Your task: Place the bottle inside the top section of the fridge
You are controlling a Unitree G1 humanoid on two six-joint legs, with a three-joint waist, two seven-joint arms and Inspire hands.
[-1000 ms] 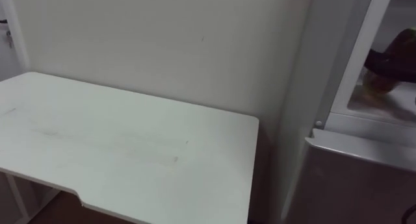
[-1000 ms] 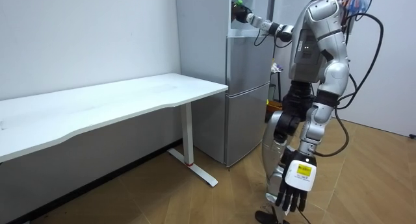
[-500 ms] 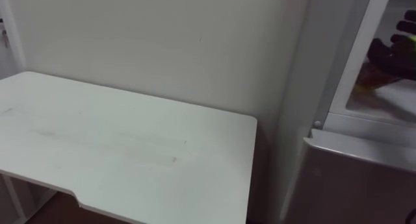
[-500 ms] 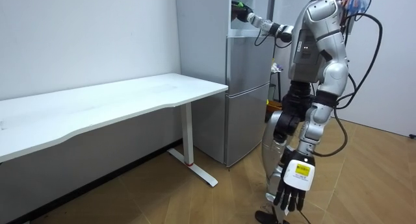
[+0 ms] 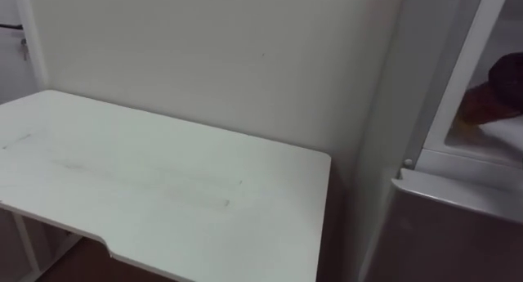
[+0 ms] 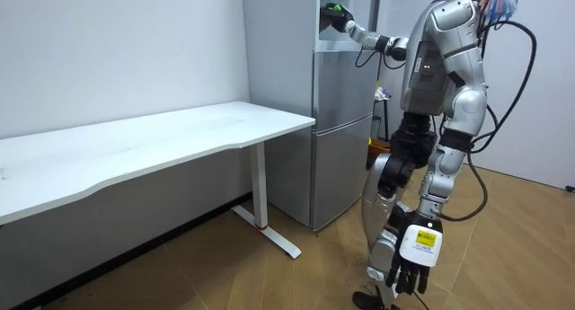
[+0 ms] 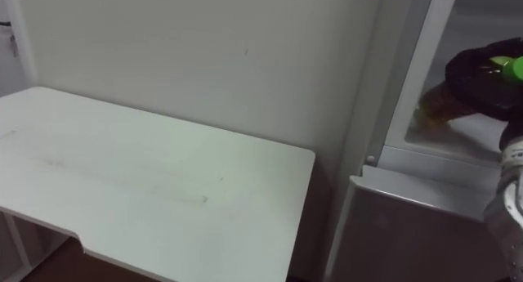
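1. Since a second ago, the right hand point(image 7: 478, 79) has drawn back a bit in the open top compartment of the tall grey metal fridge point(image 6: 341, 121).
2. Its dark fingers are wrapped round the green-capped plastic bottle point(image 7: 512, 66), holding it just above the white fridge shelf point(image 7: 458, 139), probably ready to set it down.
3. The left hand point(image 6: 409, 270) hangs by the leg with its fingers loose, out of the way.

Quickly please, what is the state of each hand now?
Left hand: open, hanging down, holding nothing.
Right hand: closed on the bottle, inside the fridge.
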